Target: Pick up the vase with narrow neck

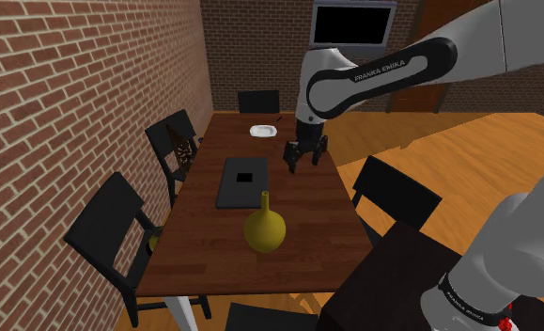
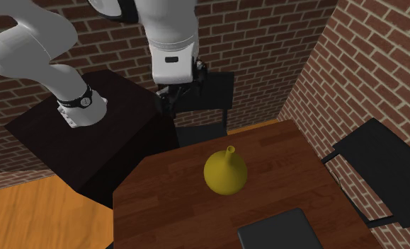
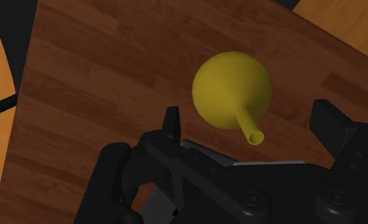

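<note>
Black two-finger gripper (image 1: pixel 303 160) hangs over the dark brown wooden table (image 1: pixel 213 246), its fingers spread wide with nothing between them and nothing held. The olive-yellow vase with a round body and a thin narrow neck (image 1: pixel 264 229) stands upright on the table, toward the end nearest the dark box stand (image 2: pixel 90 148), and it is well apart from the gripper.

By my judgement the task has barely begun. The vase is untouched and the lift is not yet done. What remains is to bring the open fingers down over the table to the vase, close on it, most likely at the neck, and raise it.

Counted on the table there are one vase, one flat dark rectangular slab (image 1: pixel 241 181) at the middle, and one small white dish (image 1: pixel 263 130) at the far end. Around the table stand four black chairs (image 1: pixel 396 193). A dark shape at the near end may be a fifth, but I cannot tell.
</note>
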